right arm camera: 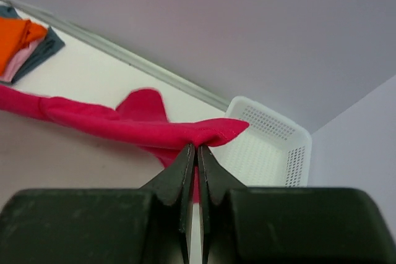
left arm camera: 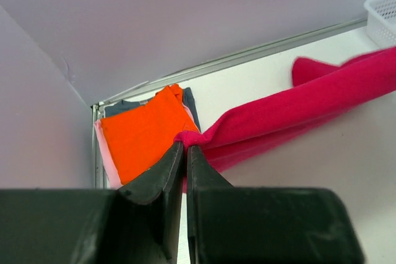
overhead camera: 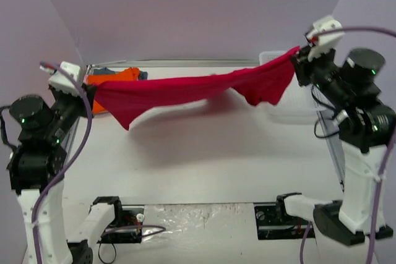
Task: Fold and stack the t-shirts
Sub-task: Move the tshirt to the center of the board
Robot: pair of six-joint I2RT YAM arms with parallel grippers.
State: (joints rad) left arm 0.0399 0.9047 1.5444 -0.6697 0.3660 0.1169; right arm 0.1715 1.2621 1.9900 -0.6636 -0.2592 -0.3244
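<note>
The crimson-red t-shirt hangs stretched in the air between both arms, sagging in two points over the table. My left gripper is shut on its left end. My right gripper is shut on its right end, high at the right. Behind the left gripper, in the far left corner, lies a folded stack: an orange t-shirt on top, a pale pink one and a grey-blue one showing at the edges. The stack also shows in the right wrist view.
A white mesh basket stands at the far right, below the right gripper, seen faintly from above. Grey walls close the back and both sides. The white table spreads beneath the hanging shirt.
</note>
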